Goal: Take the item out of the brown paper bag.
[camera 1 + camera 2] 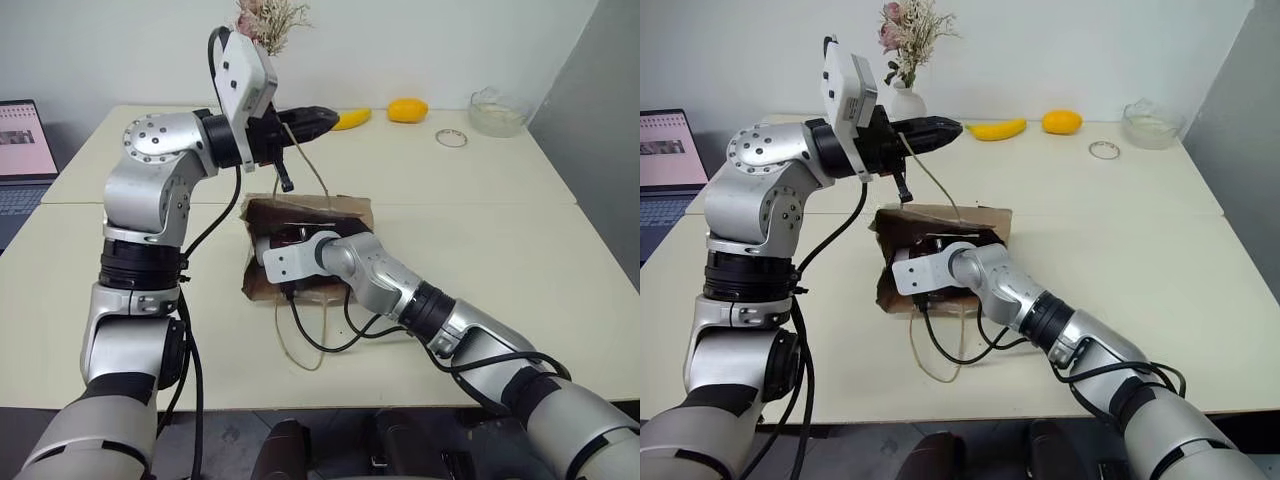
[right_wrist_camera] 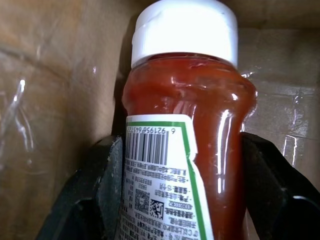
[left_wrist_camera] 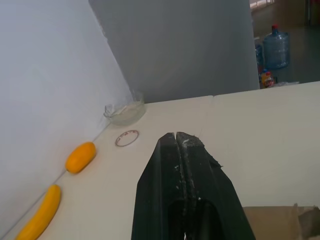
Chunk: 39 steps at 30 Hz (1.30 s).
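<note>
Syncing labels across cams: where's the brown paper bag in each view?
Left eye: brown paper bag mid-table, its cord handle pinched by the left gripper.
Right eye: mid-table again.
Left wrist: a brown corner beside the shut fingers.
Right wrist: its inner walls behind the red bottle clamped in the right gripper.
Shared landmark: orange-yellow fruit.

Office: laptop (image 1: 22,150), pale tables (image 1: 480,250)

The ketchup bottle (image 2: 185,125) is glossy red with a white cap and a white, green-edged label printed with a black barcode. The paper bag (image 1: 345,212) is brown. The banana (image 1: 998,129) is yellow.
</note>
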Tool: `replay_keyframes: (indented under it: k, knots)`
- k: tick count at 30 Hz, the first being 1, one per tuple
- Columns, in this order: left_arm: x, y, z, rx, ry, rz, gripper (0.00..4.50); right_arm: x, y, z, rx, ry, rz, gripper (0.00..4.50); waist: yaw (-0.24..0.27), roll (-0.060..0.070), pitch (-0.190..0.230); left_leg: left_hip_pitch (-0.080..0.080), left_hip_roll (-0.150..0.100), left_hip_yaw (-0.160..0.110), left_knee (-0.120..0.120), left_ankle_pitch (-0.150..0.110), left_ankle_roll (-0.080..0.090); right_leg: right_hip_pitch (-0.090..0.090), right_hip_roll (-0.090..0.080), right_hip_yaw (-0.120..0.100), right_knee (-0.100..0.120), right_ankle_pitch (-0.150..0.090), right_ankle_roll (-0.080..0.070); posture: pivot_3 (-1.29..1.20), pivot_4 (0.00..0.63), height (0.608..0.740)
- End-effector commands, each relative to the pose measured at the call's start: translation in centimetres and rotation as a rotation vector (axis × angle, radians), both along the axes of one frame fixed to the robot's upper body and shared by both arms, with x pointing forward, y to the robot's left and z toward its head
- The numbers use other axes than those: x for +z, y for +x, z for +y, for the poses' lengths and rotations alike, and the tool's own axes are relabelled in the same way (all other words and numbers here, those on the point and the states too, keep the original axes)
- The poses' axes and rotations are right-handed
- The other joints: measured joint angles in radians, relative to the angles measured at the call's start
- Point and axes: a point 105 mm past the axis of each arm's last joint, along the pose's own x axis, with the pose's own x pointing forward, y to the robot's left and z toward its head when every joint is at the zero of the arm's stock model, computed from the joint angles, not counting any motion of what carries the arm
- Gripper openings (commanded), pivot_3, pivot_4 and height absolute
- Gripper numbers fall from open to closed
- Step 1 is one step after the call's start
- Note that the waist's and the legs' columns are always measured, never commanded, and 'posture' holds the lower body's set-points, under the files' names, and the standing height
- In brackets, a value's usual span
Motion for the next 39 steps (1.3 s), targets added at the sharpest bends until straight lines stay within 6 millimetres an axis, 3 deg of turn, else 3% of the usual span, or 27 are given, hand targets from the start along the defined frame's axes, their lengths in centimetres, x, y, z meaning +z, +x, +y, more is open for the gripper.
replay_keyframes:
  k: [1, 5, 10, 14, 18, 21, 25, 32, 39]
  knots:
    - [1.0, -0.2, 0.4, 0.012, 0.004, -0.06, 0.0, 2.7, -1.2, 0.8, 0.066, 0.074, -0.035, 2.76, 0.0, 0.0, 0.0, 0.0, 0.0, 0.0, 0.0, 0.0, 0.0, 0.0, 0.0, 0.0, 0.0, 0.0, 0.0, 0.0, 0.15, 0.74]
    - [0.6, 0.0, 0.7, 0.024, 0.023, -0.065, 0.0, 4.4, -2.2, 0.4, 0.103, 0.129, -0.016, 1.94, 0.0, 0.0, 0.0, 0.0, 0.0, 0.0, 0.0, 0.0, 0.0, 0.0, 0.0, 0.0, 0.0, 0.0, 0.0, 0.0, 0.15, 0.74]
    - [0.4, 0.2, 0.8, 0.034, 0.02, -0.066, 0.0, 6.3, -3.5, -0.8, 0.146, 0.188, 0.036, 0.14, 0.001, 0.0, 0.0, 0.0, 0.0, 0.0, 0.0, 0.0, 0.0, 0.0, 0.0, -0.001, 0.0, 0.0, 0.0, 0.0, 0.15, 0.74]
    - [0.3, 0.3, 0.9, 0.04, 0.019, -0.068, 0.0, 7.5, -4.1, -1.7, 0.165, 0.231, 0.084, 0.03, 0.001, 0.0, 0.0, 0.0, 0.0, 0.0, 0.0, 0.0, 0.0, 0.0, 0.0, -0.001, 0.0, 0.0, 0.0, 0.0, 0.15, 0.74]
    - [0.3, 0.3, 1.1, 0.05, 0.014, -0.066, 0.0, 7.4, -4.0, -3.1, 0.161, 0.222, 0.099, 0.03, 0.001, 0.0, 0.0, 0.0, 0.0, -0.001, 0.0, 0.0, 0.0, 0.0, 0.0, -0.001, 0.0, 0.0, 0.0, 0.0, 0.15, 0.74]
    - [0.4, 0.4, 1.3, 0.056, 0.008, -0.063, 0.0, 7.4, -3.8, -2.7, 0.156, 0.255, 0.093, 0.03, 0.001, 0.0, 0.0, 0.0, 0.0, 0.0, 0.0, 0.0, 0.0, 0.0, 0.0, 0.0, 0.0, 0.0, 0.0, 0.0, 0.15, 0.74]
    - [0.9, 0.4, 1.5, 0.06, -0.017, -0.055, 0.0, 7.0, -3.8, -1.7, 0.143, 0.271, 0.101, 0.93, 0.0, 0.0, 0.0, 0.0, 0.001, 0.0, 0.0, 0.0, 0.0, 0.0, 0.0, 0.0, 0.0, 0.0, 0.0, 0.0, 0.15, 0.74]
    - [1.1, 0.2, 1.5, 0.056, -0.015, -0.054, 0.0, 4.9, -2.6, -0.5, 0.105, 0.156, 0.046, 3.49, 0.0, 0.0, 0.0, 0.0, 0.0, 0.0, 0.0, 0.0, 0.0, 0.0, 0.0, 0.0, 0.0, 0.0, 0.0, 0.0, 0.15, 0.74]
    - [1.1, 0.2, 1.2, 0.046, -0.013, -0.054, 0.0, 4.2, -0.9, -0.1, 0.083, 0.033, -0.012, 3.49, 0.0, 0.0, 0.0, 0.0, 0.0, 0.0, 0.0, 0.0, 0.0, 0.0, 0.0, 0.0, 0.0, 0.0, 0.0, 0.0, 0.15, 0.74]
